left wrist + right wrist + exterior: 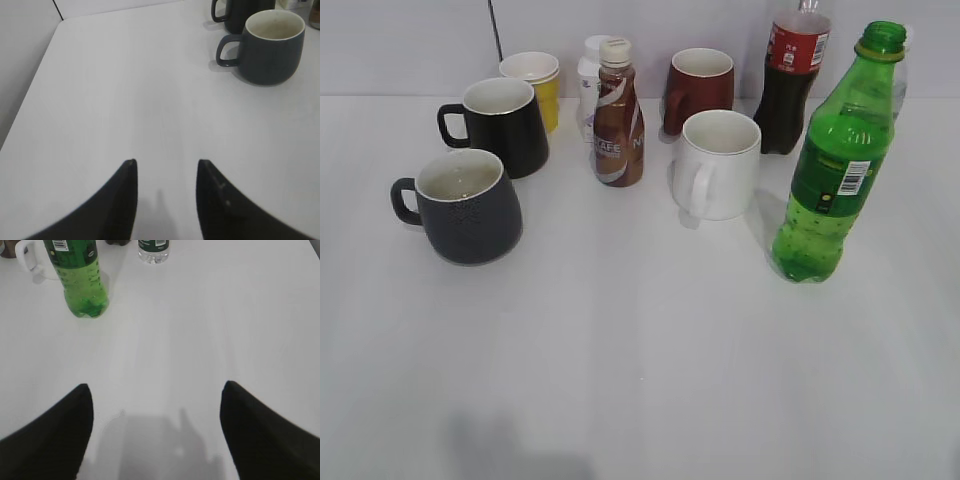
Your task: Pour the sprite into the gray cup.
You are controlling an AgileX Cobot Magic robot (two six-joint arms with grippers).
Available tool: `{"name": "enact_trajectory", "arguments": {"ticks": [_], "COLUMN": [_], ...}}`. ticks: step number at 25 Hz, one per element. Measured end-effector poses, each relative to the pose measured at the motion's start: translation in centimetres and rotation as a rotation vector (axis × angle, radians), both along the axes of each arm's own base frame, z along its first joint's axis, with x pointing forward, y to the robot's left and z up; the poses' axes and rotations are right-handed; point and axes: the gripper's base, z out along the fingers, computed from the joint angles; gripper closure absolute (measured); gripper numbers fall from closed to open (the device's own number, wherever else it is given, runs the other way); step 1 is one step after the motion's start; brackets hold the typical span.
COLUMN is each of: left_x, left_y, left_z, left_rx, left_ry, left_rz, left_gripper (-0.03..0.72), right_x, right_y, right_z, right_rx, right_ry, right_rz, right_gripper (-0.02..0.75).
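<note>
The sprite (832, 165) stands upright on the right of the tabletop (650, 360), green cap up. The gray cup (465, 205) sits front left, handle pointing left. My left gripper (166, 172) and right gripper (156, 392) are both open over bare tabletop. Only my left wrist view shows the tabletop's left edge.

My white table (640, 380) carries the sprite (835, 165), gray cup (468, 205), other mugs, and seemingly several bottles behind.
</note>
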Motion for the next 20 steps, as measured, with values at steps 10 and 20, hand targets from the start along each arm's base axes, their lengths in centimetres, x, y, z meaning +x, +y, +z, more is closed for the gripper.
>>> {"name": "enact_trajectory", "arguments": {"ticks": [10,20], "left_x": [0.0,-0.01], "left_y": [-0.08,0.18], "left_z": [0.0,0.0], "left_rx": [-0.015,-0.079], "left_ry": [0.0,-0.004], "left_rz": [-0.003,0.061], "left_gripper": [0.38,0.38], "right_x": [0.0,0.0], "right_y": [0.0,0.0], "right_z": [0.0,0.0], "right_rx": [0.0,0.0], "right_ry": [0.0,0.0], "right_rz": [0.0,0.0], "right_gripper": [0.146,0.146]}}
